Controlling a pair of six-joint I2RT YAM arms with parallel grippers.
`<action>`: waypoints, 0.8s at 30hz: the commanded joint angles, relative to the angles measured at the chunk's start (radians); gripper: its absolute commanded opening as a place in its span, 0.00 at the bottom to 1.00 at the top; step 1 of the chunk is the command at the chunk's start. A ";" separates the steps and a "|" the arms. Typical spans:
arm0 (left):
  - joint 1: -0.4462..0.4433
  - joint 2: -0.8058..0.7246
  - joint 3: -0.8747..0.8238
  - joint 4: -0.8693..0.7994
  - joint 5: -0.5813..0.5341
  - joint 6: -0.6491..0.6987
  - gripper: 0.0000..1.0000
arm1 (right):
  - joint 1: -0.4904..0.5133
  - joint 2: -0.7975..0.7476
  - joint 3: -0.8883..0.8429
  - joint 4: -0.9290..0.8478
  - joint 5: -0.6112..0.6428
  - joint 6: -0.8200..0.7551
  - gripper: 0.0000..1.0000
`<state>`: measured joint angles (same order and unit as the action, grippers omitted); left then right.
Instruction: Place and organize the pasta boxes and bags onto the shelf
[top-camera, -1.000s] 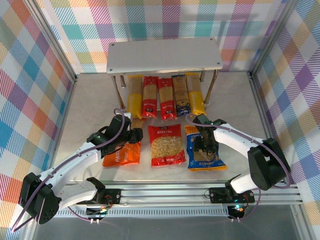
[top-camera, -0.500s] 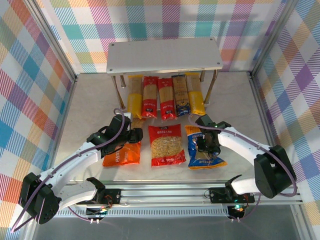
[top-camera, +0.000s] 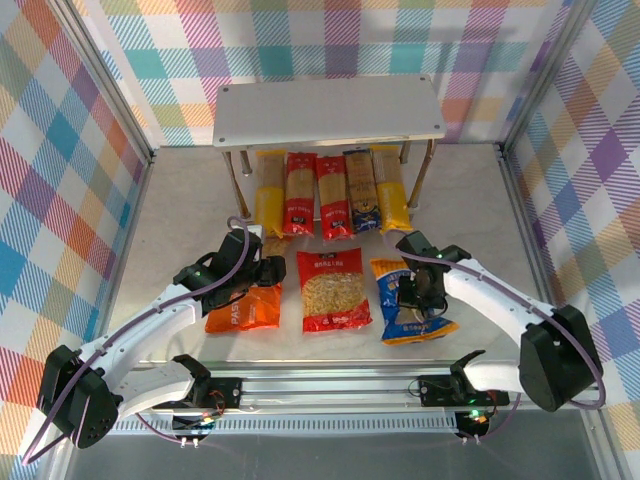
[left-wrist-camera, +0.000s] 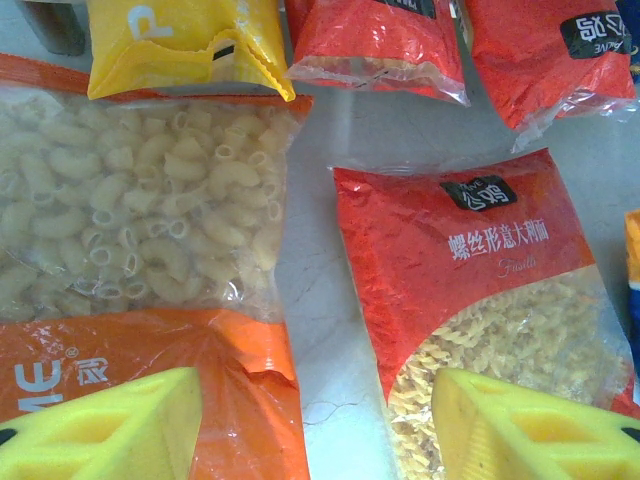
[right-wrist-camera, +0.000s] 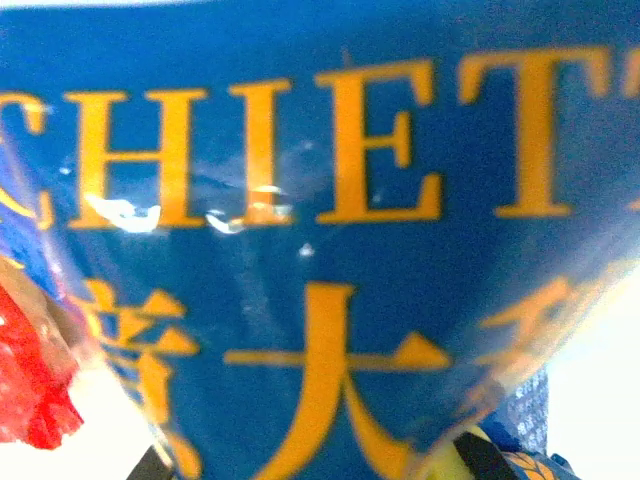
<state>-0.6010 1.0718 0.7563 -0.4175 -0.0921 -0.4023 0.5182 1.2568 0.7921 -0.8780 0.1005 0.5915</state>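
The right end effector (top-camera: 414, 296) is pinched tight on the crinkly blue bag (top-camera: 420, 326) around its middle, a soft, slippery load likely to sag.

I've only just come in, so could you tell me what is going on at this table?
A robot is stocking the shelf with pasta. The right gripper is shut on the blue bag, pinching its middle. The left gripper hangs open over the orange bag, gripping nothing. The red bag lies between the two on the table. Five spaghetti packs lie in a row under the shelf's front edge; nothing lies on top.
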 joint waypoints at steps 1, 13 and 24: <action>-0.008 -0.013 0.019 -0.003 -0.012 0.012 0.62 | 0.004 -0.070 0.051 -0.124 0.025 -0.003 0.00; -0.008 -0.019 0.017 0.001 -0.009 0.015 0.62 | 0.004 -0.202 0.240 -0.328 0.141 -0.040 0.00; -0.008 0.004 0.101 -0.007 0.010 0.038 0.62 | 0.003 -0.215 0.595 -0.401 0.296 -0.148 0.00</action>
<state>-0.6010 1.0718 0.7967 -0.4187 -0.0906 -0.3893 0.5182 1.0470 1.2652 -1.3117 0.2939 0.5095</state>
